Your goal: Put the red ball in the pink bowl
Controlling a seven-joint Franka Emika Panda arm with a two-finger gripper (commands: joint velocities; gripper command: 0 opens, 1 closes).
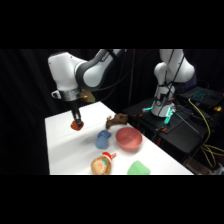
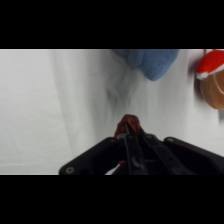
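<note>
So the tool (image 1: 76, 121) is down at the far-left part of the desk (image 1: 65, 150), and the red ball (image 1: 76, 125) sits right at its tip. In the wrist view the ball (image 2: 129, 125) pokes out just past the black linkage, and it looks like the fingers are clamped on it, a small dark-red lump, crumpled-looking. I can't tell whether it's touching the desk or already off it.

The thing that matters next: the pink bowl (image 1: 128, 138) lies well apart from the tool, off toward the arm's base side and a bit nearer the camera. It's round, shallow, smooth rim, wide open on top, so an easy target compared with the ball.

Between tool and bowl there's a blue lumpy thing (image 1: 103, 139), soft-looking, like cloth or plush, and just beyond the bowl a brown toy (image 1: 118, 119). Nearer the camera sit an orange-and-cream rounded toy (image 1: 102, 164) and a flat green object (image 1: 138, 168).

My guess is the carry needs to go up and over the blue thing, not through it. The ball could slip if the grip is shallow.
</note>
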